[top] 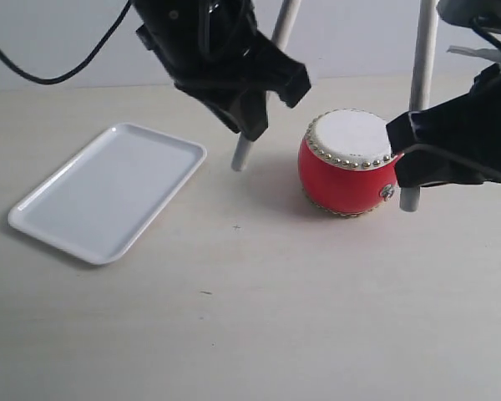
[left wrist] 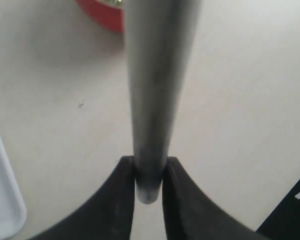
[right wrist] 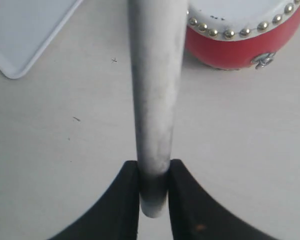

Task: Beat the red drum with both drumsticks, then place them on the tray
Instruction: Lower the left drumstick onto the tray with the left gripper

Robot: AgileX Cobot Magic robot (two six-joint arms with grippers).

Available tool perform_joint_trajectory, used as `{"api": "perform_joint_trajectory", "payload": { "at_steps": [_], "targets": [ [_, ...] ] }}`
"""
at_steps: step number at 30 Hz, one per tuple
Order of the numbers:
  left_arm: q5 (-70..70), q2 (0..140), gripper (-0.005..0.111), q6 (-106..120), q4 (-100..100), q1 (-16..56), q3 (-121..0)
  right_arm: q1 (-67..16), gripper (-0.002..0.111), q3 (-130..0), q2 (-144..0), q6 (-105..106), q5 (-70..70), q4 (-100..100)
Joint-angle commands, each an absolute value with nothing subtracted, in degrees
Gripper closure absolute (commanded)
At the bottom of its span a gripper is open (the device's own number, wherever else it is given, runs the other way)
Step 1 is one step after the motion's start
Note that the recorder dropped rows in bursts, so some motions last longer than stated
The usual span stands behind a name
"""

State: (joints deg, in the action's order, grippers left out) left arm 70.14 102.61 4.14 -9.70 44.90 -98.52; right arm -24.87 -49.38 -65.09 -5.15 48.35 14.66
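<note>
Two drumsticks are held off the tray, one in each arm, over a pale table (top: 234, 334). At the far left lies the white tray (top: 108, 196), flat on the table, its long side running from near left to far right. To its right, the left gripper (top: 252, 117) comes down from above, its black fingers (left wrist: 115, 210) clenched on the left drumstick (top: 243, 154). That stick leans, top to the right, and its lower end points at the table between the tray and the drum. Whether the end touches the surface I cannot tell. Right of it sits the red drum (top: 346, 167), upright on the table, white head up, ringed with silver studs. At the drum's right side, the right gripper (top: 409, 154) has its fingers (right wrist: 120, 210) clamped on the right drumstick (top: 422, 50). This stick stands almost upright, with its lower end just beside the drum's right flank, well above the table.
</note>
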Motion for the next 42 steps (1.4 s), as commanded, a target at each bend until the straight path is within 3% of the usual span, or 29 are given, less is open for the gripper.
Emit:
{"api": "perform_joint_trajectory", "payload": {
  "at_steps": [1, 9, 16, 31, 42],
  "targets": [
    [70.0, 100.0, 0.107, 4.0, -7.6, 42.2, -90.8, -24.7, 0.108, -49.7, -63.3, -4.6, 49.6, 16.5],
    [70.0, 99.7, 0.107, 5.8, -7.7, 30.3, -78.9, -24.7, 0.108, -49.7, -63.2, -4.3, 50.7, 17.8],
    [70.0, 99.7, 0.107, 11.5, -7.7, 22.8, -77.5, -24.7, 0.108, -49.7, -63.2, -4.2, 50.6, 18.0],
    [70.0, 106.1, 0.107, 18.0, -3.9, 21.1, -77.6, -24.7, 0.108, -49.6, -63.3, -4.2, 51.0, 18.0],
    [70.0, 111.2, 0.107, 17.8, -5.1, 21.1, -87.3, -24.7, 0.108, -49.6, -64.8, -2.7, 51.0, 18.0]
  ]
}}
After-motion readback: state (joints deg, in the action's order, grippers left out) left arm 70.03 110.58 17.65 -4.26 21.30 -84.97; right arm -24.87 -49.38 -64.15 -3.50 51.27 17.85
